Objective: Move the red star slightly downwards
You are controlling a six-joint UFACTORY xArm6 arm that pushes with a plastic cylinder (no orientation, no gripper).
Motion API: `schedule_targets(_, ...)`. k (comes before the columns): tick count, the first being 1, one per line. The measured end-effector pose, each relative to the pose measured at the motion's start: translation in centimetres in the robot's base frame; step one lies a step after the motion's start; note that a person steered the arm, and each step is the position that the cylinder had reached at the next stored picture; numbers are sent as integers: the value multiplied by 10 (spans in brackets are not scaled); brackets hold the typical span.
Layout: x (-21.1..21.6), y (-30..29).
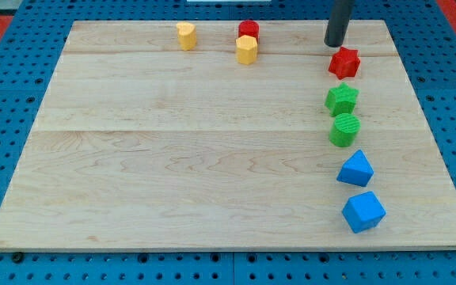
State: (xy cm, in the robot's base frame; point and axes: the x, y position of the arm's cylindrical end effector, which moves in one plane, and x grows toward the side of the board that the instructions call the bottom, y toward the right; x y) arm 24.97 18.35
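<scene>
The red star (344, 62) lies near the board's top right. My tip (335, 44) stands just above it and slightly to its left, close to it or touching its upper edge. Below the red star a green star (342, 99) and a green cylinder (344, 130) stand in a column, close together. The rod runs up out of the view's top.
A blue block (356, 169) and a blue cube (363, 211) continue the column toward the view's bottom right. A yellow block (186, 36), a red cylinder (248, 30) and a yellow hexagonal block (246, 50) sit along the top of the wooden board (172, 142).
</scene>
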Motion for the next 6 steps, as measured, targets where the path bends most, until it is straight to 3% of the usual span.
schedule_targets(2,-1,72)
schedule_targets(3,19,78)
schedule_targets(6,43,16)
